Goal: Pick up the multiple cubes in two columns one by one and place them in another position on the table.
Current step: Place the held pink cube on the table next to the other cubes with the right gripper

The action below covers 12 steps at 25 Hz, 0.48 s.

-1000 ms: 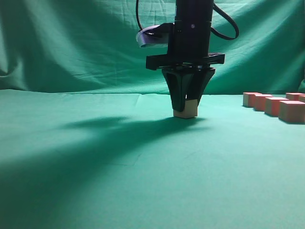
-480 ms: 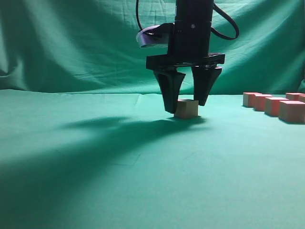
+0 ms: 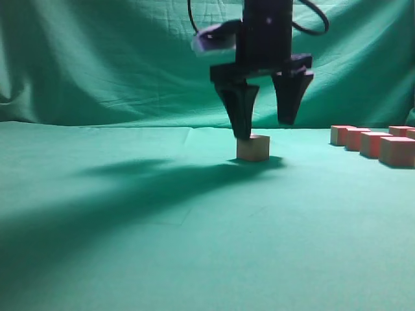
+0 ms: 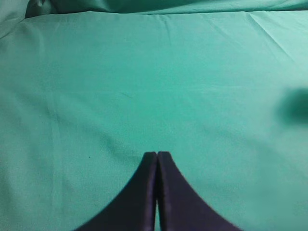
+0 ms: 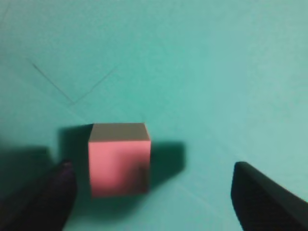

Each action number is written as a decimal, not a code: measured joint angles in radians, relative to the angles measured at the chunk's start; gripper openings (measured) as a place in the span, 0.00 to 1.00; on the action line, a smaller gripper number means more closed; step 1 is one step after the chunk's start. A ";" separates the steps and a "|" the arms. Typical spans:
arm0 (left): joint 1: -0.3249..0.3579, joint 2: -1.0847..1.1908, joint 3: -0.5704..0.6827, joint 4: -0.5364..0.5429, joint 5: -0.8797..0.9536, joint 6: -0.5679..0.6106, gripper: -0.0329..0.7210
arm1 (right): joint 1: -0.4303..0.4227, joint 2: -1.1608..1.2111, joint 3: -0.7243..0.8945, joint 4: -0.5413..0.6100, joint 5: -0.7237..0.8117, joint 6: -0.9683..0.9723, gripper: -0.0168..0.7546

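Green cloth point(image 3: 130, 214): cube point(image 3: 253, 148) beneath spread right gripper point(image 3: 264, 128).

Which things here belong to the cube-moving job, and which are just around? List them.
Job:
- placed cube, resting on the table under the open right gripper
- cubes waiting at right

Around:
- green cloth
- left gripper, fingers together over bare cloth

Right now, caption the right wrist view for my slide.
Open right gripper above a pink-sided cube resting on the green cloth.
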 joint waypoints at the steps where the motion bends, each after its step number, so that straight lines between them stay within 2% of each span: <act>1: 0.000 0.000 0.000 0.000 0.000 0.000 0.04 | 0.000 0.000 -0.031 0.000 0.014 0.000 0.80; 6: 0.000 0.000 0.000 0.000 0.000 0.000 0.04 | 0.000 -0.050 -0.134 0.005 0.034 0.015 0.80; 7: 0.000 0.000 0.000 0.000 0.000 0.000 0.04 | 0.000 -0.077 -0.134 0.006 0.036 0.027 0.75; 12: 0.000 0.000 0.000 0.000 0.000 0.000 0.04 | -0.011 -0.263 -0.079 -0.013 0.042 0.104 0.75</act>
